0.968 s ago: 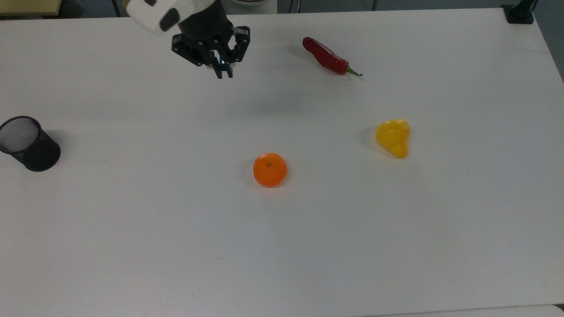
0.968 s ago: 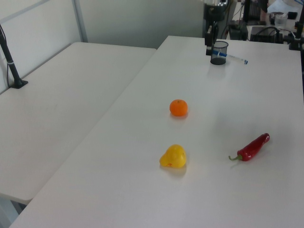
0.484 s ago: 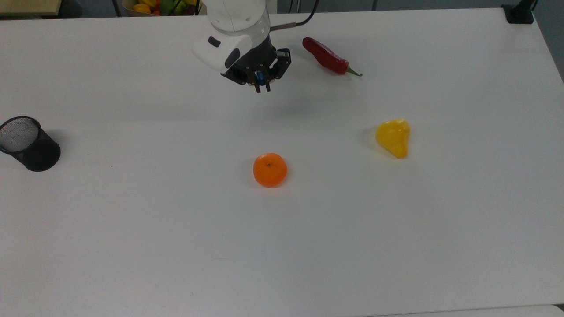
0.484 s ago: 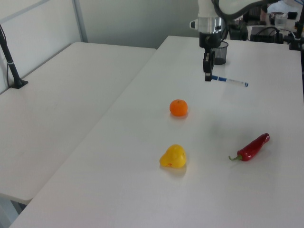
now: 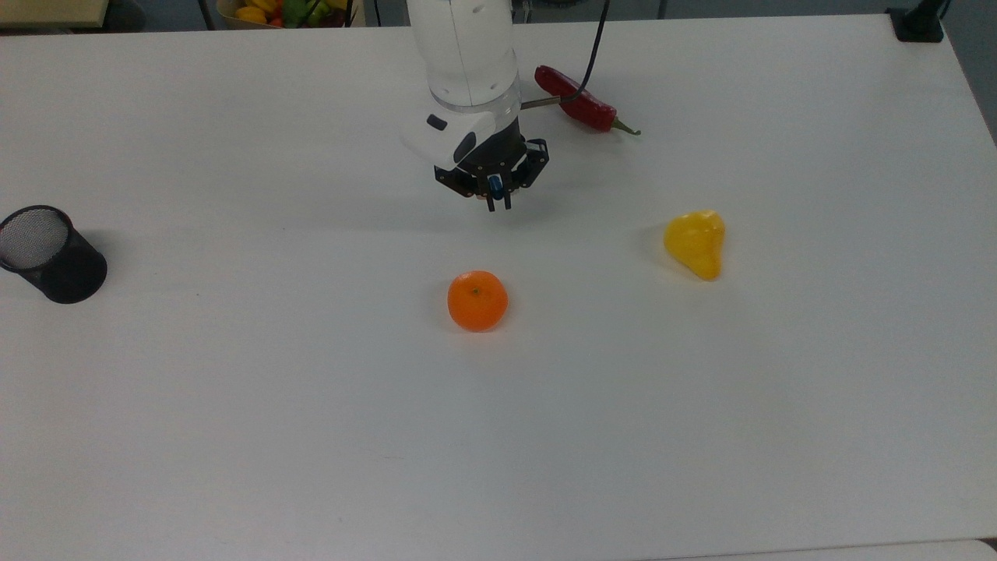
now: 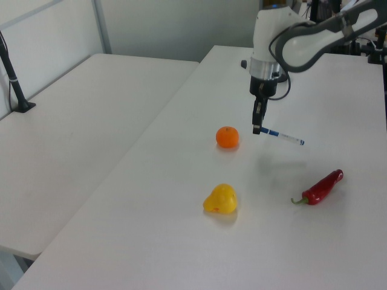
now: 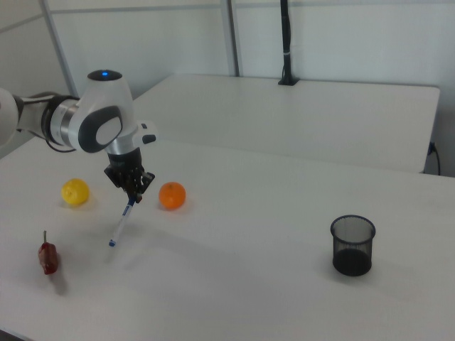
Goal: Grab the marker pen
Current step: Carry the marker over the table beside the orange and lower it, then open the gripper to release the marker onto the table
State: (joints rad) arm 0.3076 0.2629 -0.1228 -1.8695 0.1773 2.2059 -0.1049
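Note:
The marker pen (image 6: 283,136) is a slim white barrel with a blue cap, held by its capped end in my gripper (image 6: 256,129) above the table. In the right view the marker pen (image 7: 121,224) hangs slanting down from the gripper (image 7: 132,198), its small blue tip off the surface. From the top view the gripper (image 5: 497,204) points down with a bit of blue marker pen (image 5: 494,185) between its shut fingers. It hovers beyond the orange (image 5: 477,300), between the orange and the red chilli (image 5: 580,102).
A black mesh pen cup (image 5: 48,254) stands at the top view's far left. A yellow pepper (image 5: 696,242) lies right of the orange. The white table (image 5: 311,436) spreads wide below them. A bowl of fruit (image 5: 280,11) sits beyond the far edge.
The arm has carried the marker pen away from the mesh cup, moving right and nearer in the top view, to a spot above the table near the orange.

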